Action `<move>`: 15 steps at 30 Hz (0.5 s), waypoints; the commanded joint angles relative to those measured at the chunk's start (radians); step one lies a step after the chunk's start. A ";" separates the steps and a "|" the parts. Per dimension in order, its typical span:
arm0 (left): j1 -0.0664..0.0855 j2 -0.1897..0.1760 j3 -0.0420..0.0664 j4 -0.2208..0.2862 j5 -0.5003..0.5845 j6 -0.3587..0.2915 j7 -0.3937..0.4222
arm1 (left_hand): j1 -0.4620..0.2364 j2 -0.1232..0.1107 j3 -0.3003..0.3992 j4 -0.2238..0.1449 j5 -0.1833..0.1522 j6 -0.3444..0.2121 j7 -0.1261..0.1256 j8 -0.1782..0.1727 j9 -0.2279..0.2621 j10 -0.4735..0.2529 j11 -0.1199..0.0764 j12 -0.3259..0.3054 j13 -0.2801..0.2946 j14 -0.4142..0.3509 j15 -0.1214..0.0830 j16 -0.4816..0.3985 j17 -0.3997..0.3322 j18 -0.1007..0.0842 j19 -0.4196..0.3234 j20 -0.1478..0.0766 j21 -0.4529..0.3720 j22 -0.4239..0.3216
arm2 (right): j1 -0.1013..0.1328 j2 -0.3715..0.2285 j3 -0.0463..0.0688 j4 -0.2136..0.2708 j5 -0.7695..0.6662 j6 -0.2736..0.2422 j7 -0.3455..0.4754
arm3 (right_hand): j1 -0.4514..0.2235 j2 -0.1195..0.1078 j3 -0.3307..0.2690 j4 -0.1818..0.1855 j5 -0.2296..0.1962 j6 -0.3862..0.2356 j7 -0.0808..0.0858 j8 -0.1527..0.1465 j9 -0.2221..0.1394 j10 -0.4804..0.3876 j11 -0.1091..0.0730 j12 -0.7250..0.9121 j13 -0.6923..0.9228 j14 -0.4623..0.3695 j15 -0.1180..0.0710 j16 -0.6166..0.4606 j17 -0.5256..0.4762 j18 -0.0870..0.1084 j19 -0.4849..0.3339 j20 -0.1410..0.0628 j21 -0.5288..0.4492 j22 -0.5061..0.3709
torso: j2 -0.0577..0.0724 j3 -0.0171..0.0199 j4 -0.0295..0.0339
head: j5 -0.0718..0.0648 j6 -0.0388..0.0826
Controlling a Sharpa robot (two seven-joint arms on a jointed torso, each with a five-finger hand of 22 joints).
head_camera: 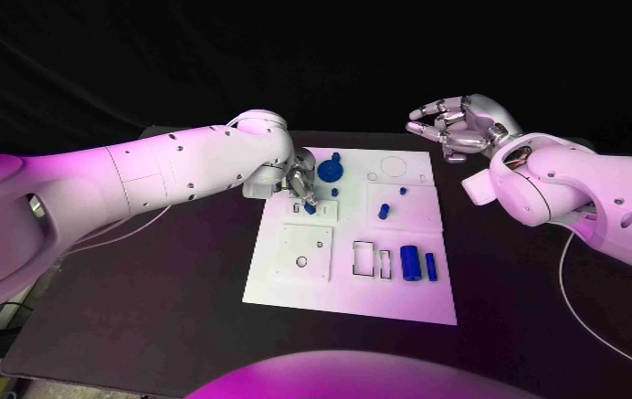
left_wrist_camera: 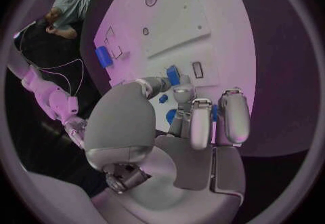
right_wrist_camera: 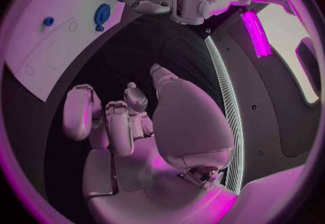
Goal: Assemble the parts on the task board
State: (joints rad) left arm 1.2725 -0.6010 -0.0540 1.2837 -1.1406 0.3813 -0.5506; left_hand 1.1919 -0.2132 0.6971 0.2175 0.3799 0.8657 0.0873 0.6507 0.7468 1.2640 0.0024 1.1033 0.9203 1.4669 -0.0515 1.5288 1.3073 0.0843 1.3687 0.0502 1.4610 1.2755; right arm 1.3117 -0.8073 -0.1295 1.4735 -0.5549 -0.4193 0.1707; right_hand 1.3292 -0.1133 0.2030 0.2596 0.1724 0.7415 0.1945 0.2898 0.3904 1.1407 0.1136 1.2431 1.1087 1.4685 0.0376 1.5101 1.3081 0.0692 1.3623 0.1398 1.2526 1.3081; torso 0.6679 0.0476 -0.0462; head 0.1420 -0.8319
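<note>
The left hand pinched a small blue part in its fingers over the board; it looked light, stiff and slick, best held by its sides, while the right hand hung curled, holding nothing.

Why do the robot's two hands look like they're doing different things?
The left hand is down over the white board, fingertips at a small blue piece; whether it grips it is unclear. The right hand is lifted beyond the board's far right corner, off the board. The left hand points down at the board; the right hand's fingers are curled with nothing in them. Both are silver, on white arms.
</note>
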 commanded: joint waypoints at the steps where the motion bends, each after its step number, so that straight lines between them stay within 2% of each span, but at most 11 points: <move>1: -0.002 -0.005 -0.001 0.008 0.017 -0.006 -0.009 | 0.007 -0.003 0.214 -0.220 0.005 0.010 -0.004 0.002 0.003 0.008 0.000 -0.004 -0.001 0.081 -0.007 0.002 0.180 -0.020 0.008 -0.002 0.004 0.001 | -0.001 0.001 0.000 0.000 -0.006 0.012 0.008 | -0.004 0.003 0.002 0.006 0.004 -0.003 0.000 0.007 -0.002 -0.005 -0.002 0.004 -0.001 0.054 -0.001 -0.004 0.098 0.012 -0.005 0.001 -0.007 0.044 | -0.001 -0.0002 -0.0004 | 0.001 -0.001; 7: -0.003 -0.024 0.005 0.029 0.045 -0.043 -0.010 | 0.006 -0.005 0.213 -0.221 0.016 0.013 -0.005 0.002 0.006 0.010 -0.001 -0.005 -0.003 0.081 -0.008 0.001 0.178 -0.021 0.011 -0.003 0.006 0.005 | -0.002 0.000 0.000 -0.001 -0.006 0.012 0.008 | -0.004 0.003 0.002 0.006 0.004 -0.003 0.000 0.007 -0.002 -0.005 -0.002 0.004 -0.001 0.054 -0.001 -0.004 0.098 0.012 -0.005 0.001 -0.007 0.044 | -0.001 -0.0002 -0.0003 | -0.001 -0.001; 15: -0.003 -0.042 0.008 0.050 0.065 -0.097 -0.004 | 0.005 -0.010 0.211 -0.221 0.034 0.019 -0.007 0.001 0.011 0.018 -0.004 0.000 0.004 0.081 -0.010 0.001 0.178 -0.022 0.016 -0.005 0.009 0.013 | -0.003 -0.002 0.000 -0.001 -0.006 0.012 0.008 | -0.004 0.003 0.002 0.006 0.004 -0.003 0.000 0.007 -0.002 -0.005 -0.002 0.004 -0.001 0.054 -0.001 -0.004 0.098 0.012 -0.005 0.001 -0.007 0.044 | 0.000 -0.0004 0.0016 | -0.003 -0.001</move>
State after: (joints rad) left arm 1.2700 -0.6431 -0.0471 1.3288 -1.1017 0.3290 -0.5566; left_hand 1.1921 -0.2162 0.6942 0.2146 0.4090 0.8714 0.0888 0.6503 0.7510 1.2765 -0.0003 1.1033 0.9230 1.4632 -0.0552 1.5288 1.3073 0.0684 1.3796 0.0466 1.4648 1.2867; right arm 1.3095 -0.8090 -0.1295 1.4726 -0.5549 -0.4192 0.1711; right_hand 1.3292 -0.1133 0.2031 0.2596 0.1724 0.7414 0.1945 0.2898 0.3905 1.1407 0.1135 1.2431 1.1088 1.4685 0.0376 1.5101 1.3080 0.0691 1.3623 0.1398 1.2526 1.3079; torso 0.6672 0.0475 -0.0453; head 0.1394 -0.8333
